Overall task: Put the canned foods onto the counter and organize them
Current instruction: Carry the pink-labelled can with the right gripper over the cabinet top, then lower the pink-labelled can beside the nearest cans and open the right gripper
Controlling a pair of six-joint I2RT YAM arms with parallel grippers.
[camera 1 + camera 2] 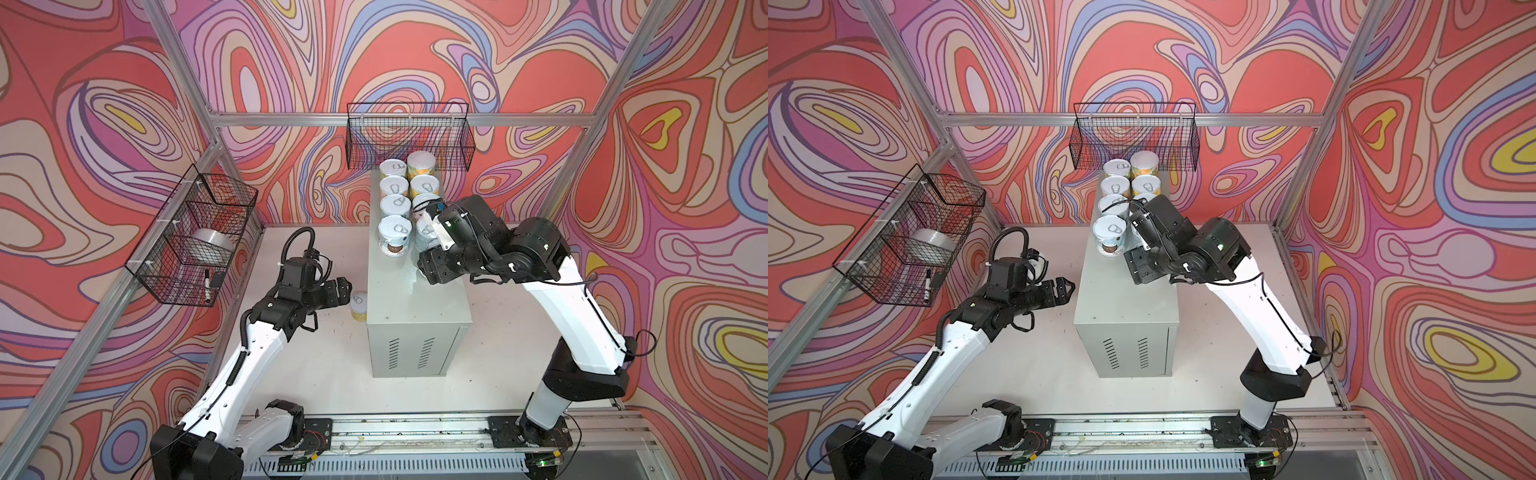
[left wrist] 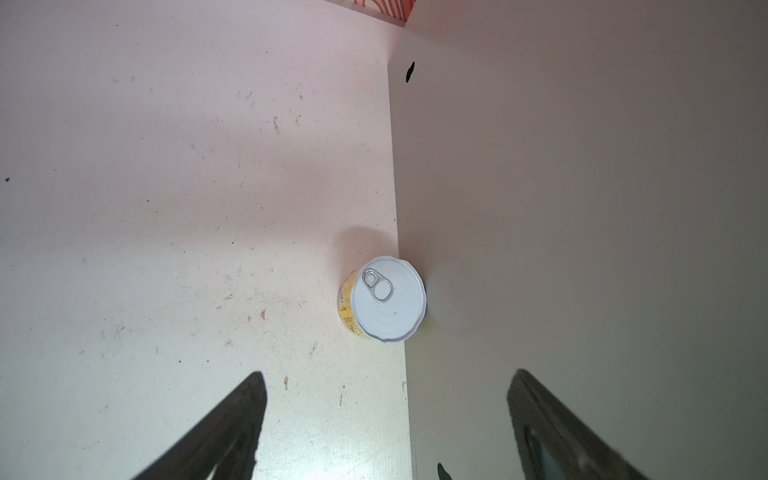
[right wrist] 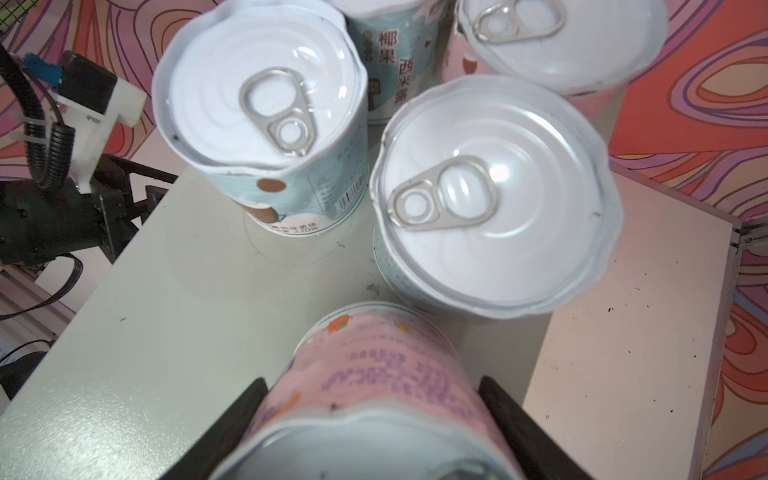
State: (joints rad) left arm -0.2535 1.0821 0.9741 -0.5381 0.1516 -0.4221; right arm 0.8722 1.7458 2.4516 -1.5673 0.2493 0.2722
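The left pincer (image 2: 388,374) hangs over the white table (image 2: 166,208) with its fingers (image 2: 232,424) spread wide and nothing between them. Just ahead of its tips stands the yellow can (image 2: 382,299), upright, with its silver pull-tab lid up and a strip of yellow label showing down one side. It sits on the table hard against the side wall of the grey counter (image 1: 399,291). I cannot tell whether the two touch. The can is clear of both fingers.

The right pincer (image 3: 370,388) is over the counter top, its black fingers (image 3: 245,407) lying against both sides of the pink can (image 3: 374,357). That label carries purple print and small orange fruit, and the can's silver rim faces the wrist camera. Whether its base rests on the counter is hidden. Just beyond this pincer's tips two pale blue cans (image 3: 262,116) stand upright on the counter, close together. Past them, more tins (image 1: 394,187) run in two rows toward the back wall, lids up.
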